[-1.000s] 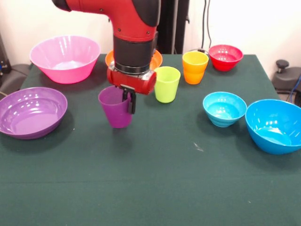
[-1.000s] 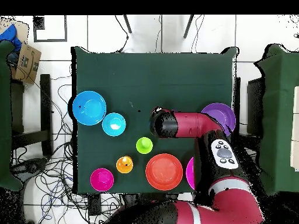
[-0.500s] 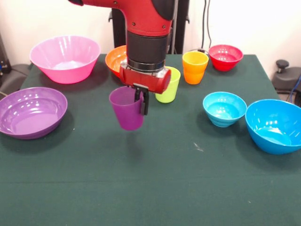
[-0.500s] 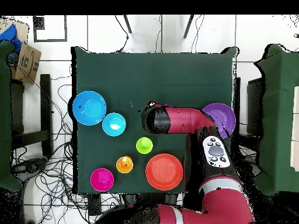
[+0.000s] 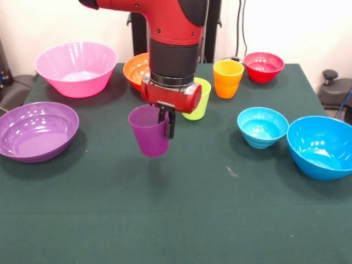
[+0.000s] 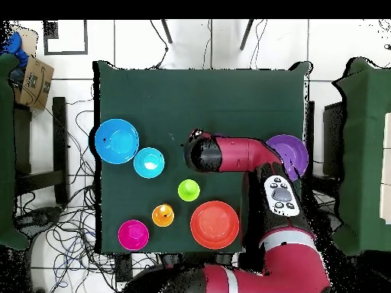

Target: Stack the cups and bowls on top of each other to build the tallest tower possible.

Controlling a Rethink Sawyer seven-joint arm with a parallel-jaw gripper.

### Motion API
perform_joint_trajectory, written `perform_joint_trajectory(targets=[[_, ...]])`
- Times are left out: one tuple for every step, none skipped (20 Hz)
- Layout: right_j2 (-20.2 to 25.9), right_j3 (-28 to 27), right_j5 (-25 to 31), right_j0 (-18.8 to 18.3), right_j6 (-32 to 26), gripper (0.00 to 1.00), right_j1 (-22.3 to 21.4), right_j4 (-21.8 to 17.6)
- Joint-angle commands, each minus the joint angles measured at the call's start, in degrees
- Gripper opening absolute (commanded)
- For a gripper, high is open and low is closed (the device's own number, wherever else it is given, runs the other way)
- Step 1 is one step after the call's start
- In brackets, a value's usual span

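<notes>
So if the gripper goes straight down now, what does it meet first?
Probably only the bare green table. The gripper points down, holding the purple cup by its rim; nothing seems to lie under it, though depth is unclear.

Robotics lab, cloth-covered table (image 6: 229, 91), loose cables (image 6: 72, 221) across tiled floor

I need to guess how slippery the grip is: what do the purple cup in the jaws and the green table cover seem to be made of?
The purple cup looks like smooth, glossy moulded plastic: uniform colour, thin rim, soft sheen. The table cover looks like matte dark green cloth or felt: no glare, faint lint specks. Both are judged by look only.
</notes>
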Motion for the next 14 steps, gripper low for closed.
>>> perform_joint_trajectory(targets=[[2.30, -3.99, 4.59, -1.73, 0.47, 0.00, 3.77, 1.14], [2.51, -4.19, 4.49, -2.04, 0.18, 0.00, 4.05, 1.11], [2.57, -4.38, 4.39, -2.27, 0.01, 0.00, 4.29, 1.04], [2.58, -4.52, 4.40, -2.39, -0.08, 0.00, 4.36, 0.99], [2.60, -4.62, 4.38, -2.47, -0.06, 0.00, 4.45, 0.98], [2.65, -4.73, 4.25, -2.54, -0.04, 0.00, 4.56, 0.94], [2.67, -4.89, 4.21, -2.61, -0.04, 0.00, 4.69, 0.92], [2.77, -5.15, 4.14, -2.66, -0.11, 0.00, 4.89, 0.87], [2.86, -5.32, 4.06, -2.64, -0.05, 0.00, 5.15, 0.88], [2.71, -5.49, 3.90, -2.44, 0.23, 0.00, 5.30, 0.88], [2.51, -5.49, 3.78, -2.10, 0.62, 0.00, 5.24, 0.90], [2.33, -5.64, 3.68, -1.83, 0.97, 0.00, 5.38, 0.94], [2.21, -5.93, 3.62, -1.50, 1.26, 0.00, 5.59, 0.99], [2.06, -6.17, 3.44, -1.18, 1.59, 0.00, 5.84, 1.03]])
